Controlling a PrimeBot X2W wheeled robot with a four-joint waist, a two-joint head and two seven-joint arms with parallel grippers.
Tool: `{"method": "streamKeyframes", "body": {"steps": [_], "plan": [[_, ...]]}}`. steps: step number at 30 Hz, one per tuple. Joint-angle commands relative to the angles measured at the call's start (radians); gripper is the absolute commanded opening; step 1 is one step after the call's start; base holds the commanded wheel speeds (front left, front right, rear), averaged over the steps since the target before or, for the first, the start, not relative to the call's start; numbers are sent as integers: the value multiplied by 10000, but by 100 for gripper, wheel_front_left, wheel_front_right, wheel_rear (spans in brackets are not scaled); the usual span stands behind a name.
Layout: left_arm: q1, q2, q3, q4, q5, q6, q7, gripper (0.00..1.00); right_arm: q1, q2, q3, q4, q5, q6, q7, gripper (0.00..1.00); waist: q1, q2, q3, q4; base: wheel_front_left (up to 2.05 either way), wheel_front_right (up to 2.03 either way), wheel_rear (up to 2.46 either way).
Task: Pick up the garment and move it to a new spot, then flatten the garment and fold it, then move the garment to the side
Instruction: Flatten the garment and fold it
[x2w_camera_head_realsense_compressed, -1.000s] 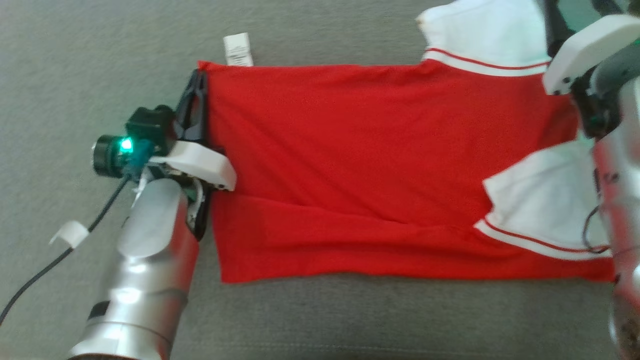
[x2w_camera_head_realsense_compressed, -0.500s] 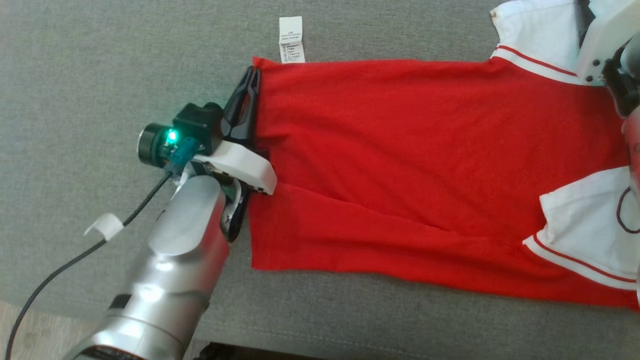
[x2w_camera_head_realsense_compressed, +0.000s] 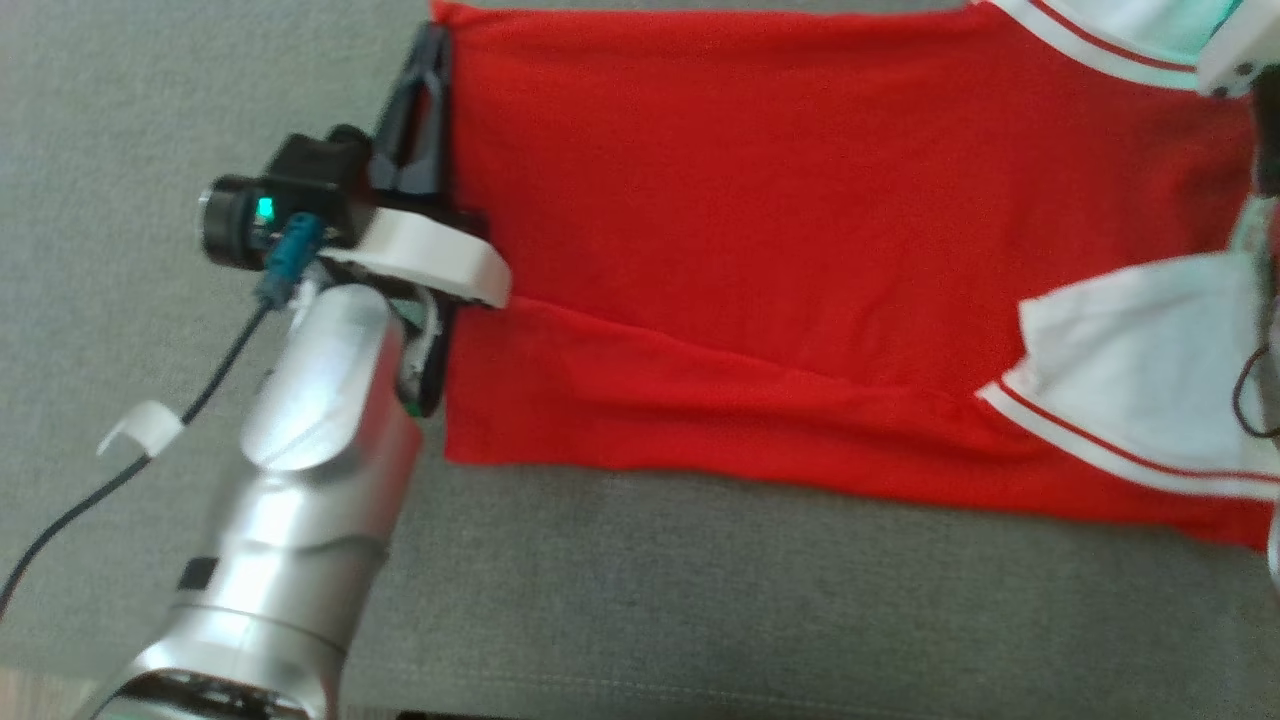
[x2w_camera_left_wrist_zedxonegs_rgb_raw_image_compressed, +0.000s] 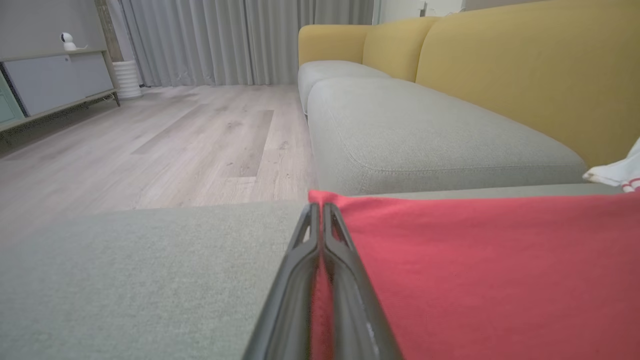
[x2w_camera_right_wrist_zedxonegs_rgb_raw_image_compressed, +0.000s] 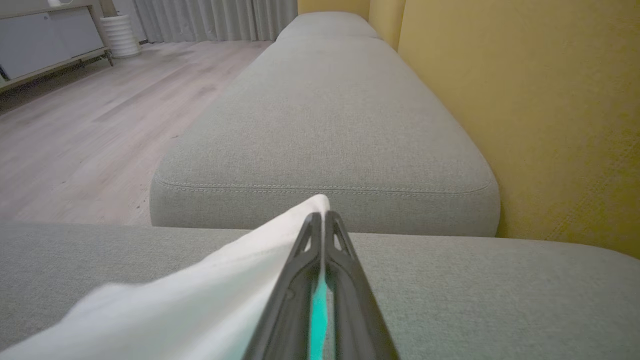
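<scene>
The red shirt (x2w_camera_head_realsense_compressed: 800, 200) lies spread on the grey sofa seat (x2w_camera_head_realsense_compressed: 700, 600). The left gripper (x2w_camera_left_wrist_zedxonegs_rgb_raw_image_compressed: 320, 206) has its jaws closed on the shirt's hem corner. The right gripper (x2w_camera_right_wrist_zedxonegs_rgb_raw_image_compressed: 322, 215) has its jaws closed on a white sleeve (x2w_camera_right_wrist_zedxonegs_rgb_raw_image_compressed: 200, 295).

The silver left arm (x2w_camera_head_realsense_compressed: 300, 470) reaches forward, its left gripper (x2w_camera_left_wrist_zedxonegs_rgb_raw_image_compressed: 320, 207) lying low, jaws pressed together on the edge of the red-and-white fabric garment (x2w_camera_head_realsense_compressed: 800, 200). The right gripper (x2w_camera_right_wrist_zedxonegs_rgb_raw_image_compressed: 322, 216) is likewise clamped on its white part.
</scene>
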Motion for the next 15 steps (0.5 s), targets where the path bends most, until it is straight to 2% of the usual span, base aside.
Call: {"method": "streamKeyframes", "body": {"steps": [1, 5, 9, 15], "plan": [[-230, 470, 451, -306, 120, 31, -51, 0, -215, 191, 39, -166, 56, -7, -238, 0, 0, 0, -189, -202, 0, 0, 0], [221, 664, 841, -412, 478, -100, -51, 0, 95, 555, 68, 57, 560, -7, -839, 0, 0, 0, -606, -552, 0, 0, 0], [1102, 769, 1237, -605, 722, -159, -51, 0, 934, 935, 625, -71, 1365, -7, -1128, 0, 0, 0, -1067, -949, 0, 0, 0], [2594, 714, 1787, -1094, 1052, -192, -51, 0, 3038, 1022, 1605, -1459, 3250, -7, -1224, 0, 0, 0, -1683, -1358, 0, 0, 0]]}}
